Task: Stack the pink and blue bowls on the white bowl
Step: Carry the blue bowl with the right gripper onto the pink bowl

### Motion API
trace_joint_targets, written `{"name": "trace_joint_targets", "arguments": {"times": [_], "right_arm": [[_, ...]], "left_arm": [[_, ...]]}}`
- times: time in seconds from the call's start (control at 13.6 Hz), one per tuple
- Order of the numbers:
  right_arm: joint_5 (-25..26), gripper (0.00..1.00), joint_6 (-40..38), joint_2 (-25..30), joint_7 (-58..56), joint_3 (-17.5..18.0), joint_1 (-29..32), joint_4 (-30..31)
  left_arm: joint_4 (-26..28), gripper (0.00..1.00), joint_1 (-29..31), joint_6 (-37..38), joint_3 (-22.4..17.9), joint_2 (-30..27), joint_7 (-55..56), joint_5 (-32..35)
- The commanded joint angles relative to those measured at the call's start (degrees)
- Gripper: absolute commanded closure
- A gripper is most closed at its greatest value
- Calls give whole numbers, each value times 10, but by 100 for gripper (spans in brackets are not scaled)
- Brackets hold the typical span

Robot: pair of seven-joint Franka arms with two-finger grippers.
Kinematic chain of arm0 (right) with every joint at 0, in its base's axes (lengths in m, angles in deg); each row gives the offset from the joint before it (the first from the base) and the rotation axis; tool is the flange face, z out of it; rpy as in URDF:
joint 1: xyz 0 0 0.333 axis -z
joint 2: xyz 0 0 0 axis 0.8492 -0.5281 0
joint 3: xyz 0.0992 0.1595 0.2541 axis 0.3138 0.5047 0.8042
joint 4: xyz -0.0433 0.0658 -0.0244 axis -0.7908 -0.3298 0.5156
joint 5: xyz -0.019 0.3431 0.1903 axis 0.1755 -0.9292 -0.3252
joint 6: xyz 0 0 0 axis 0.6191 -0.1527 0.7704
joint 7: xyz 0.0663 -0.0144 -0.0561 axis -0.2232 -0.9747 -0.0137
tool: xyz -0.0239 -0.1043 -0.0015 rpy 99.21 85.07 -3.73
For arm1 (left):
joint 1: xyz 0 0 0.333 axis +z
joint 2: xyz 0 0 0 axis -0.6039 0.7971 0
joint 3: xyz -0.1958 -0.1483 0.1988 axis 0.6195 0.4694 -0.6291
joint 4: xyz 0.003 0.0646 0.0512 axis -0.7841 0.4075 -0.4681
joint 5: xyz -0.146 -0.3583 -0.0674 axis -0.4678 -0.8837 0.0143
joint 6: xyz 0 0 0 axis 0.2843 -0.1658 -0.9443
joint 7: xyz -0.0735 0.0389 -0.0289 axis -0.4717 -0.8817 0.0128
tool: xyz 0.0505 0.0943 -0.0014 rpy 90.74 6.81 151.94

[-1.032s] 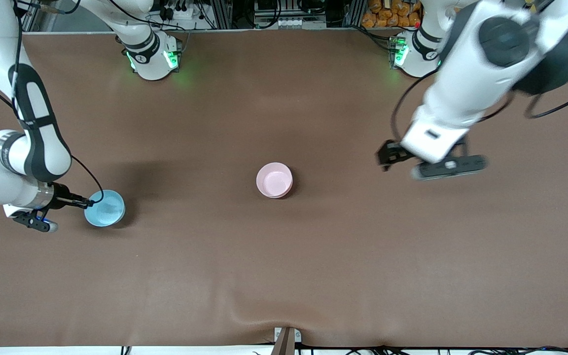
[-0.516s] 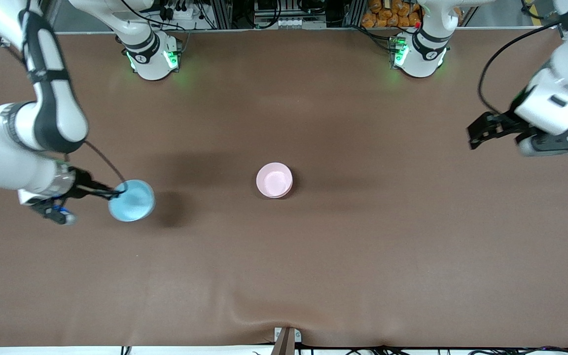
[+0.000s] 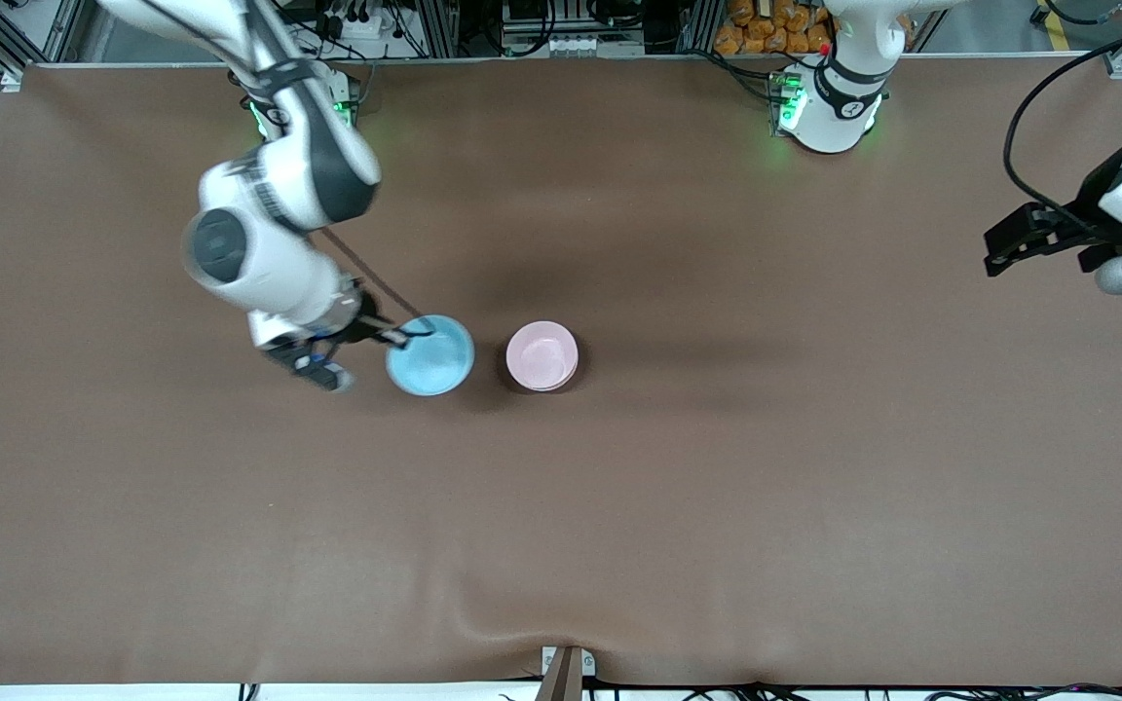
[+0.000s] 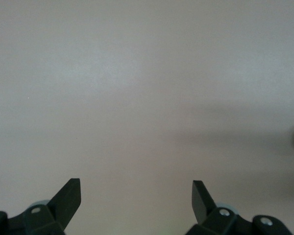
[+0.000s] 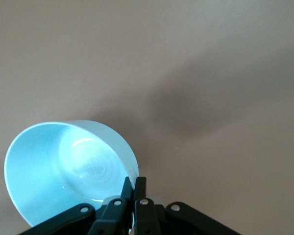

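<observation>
The right gripper (image 3: 403, 338) is clamped on the rim of the blue bowl (image 3: 430, 355), its two fingers pinched together over the thin wall, and it carries the bowl in the air above the brown table (image 3: 717, 506), just beside the pink bowl (image 3: 542, 355). Seen from the front camera, the blue bowl sits at about nine o'clock from the pink one, with a narrow strip of table showing between them. The pink bowl rests at the table's middle; a pale edge peeks out under its rim at about four o'clock, probably the white bowl beneath it, though that cannot be told for sure. The left gripper (image 3: 1043, 239) waits with its fingers spread and nothing between them, over the left arm's end of the table, well apart from both bowls. The main risk lies in the grip: held by one point on its rim, the glossy blue bowl could swing or slip as it moves. If it comes in too low, its wall could knock the pink bowl and shove the stack. Released off centre or tilted, it could seat crooked and slide off.
</observation>
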Motion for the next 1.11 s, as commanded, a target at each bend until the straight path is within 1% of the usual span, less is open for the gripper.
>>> {"name": "trace_joint_targets", "arguments": {"times": [0.0,0.07,0.22,0.37,0.44,0.52,0.66,0.88,0.96,1.03], "right_arm": [[-12,100,59,-15,60,-9,-44,13],[-12,100,77,-24,94,-9,-68,13],[-12,100,88,-32,126,-10,-91,14],[-15,100,112,-45,127,-9,-103,16],[-40,100,131,-51,128,-9,-107,16],[-51,100,152,-60,128,-9,-116,17],[-52,100,187,-82,128,-10,-127,18],[-52,100,197,-90,130,-10,-143,20],[-52,100,198,-91,129,-10,-144,23],[-52,100,198,-94,130,-10,-144,22]], "left_arm": [[-6,0,7,14,6,-12,-11,4],[-6,0,7,15,9,-12,-12,5],[-6,0,7,17,9,-12,-7,-8],[-6,0,6,17,6,-11,-6,-10],[-6,0,6,17,7,-11,-5,-10],[-8,0,5,16,6,-8,-6,-10],[-17,0,7,16,6,-8,-9,-11],[-9,0,0,18,4,-30,-18,-12],[1,0,-13,24,-7,-37,-18,-13],[22,0,-44,28,-36,-56,-17,-13]]}}
